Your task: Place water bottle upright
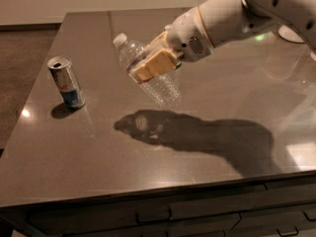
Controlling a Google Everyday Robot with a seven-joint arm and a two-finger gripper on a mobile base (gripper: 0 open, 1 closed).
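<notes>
The water bottle (160,85) is a clear ribbed plastic bottle with a white cap at its upper left end. It hangs tilted above the grey table (98,147), cap up and left, base down and right. My gripper (154,58) is shut on the water bottle around its upper body, with a tan finger pad (154,65) pressed on its near side. The white arm reaches in from the upper right. The bottle's shadow falls on the table below it.
A silver-blue slim can (66,82) stands upright on the table's left side. The table's front edge runs along the bottom, with drawers under it. The green-white can is hidden behind the arm or out of view.
</notes>
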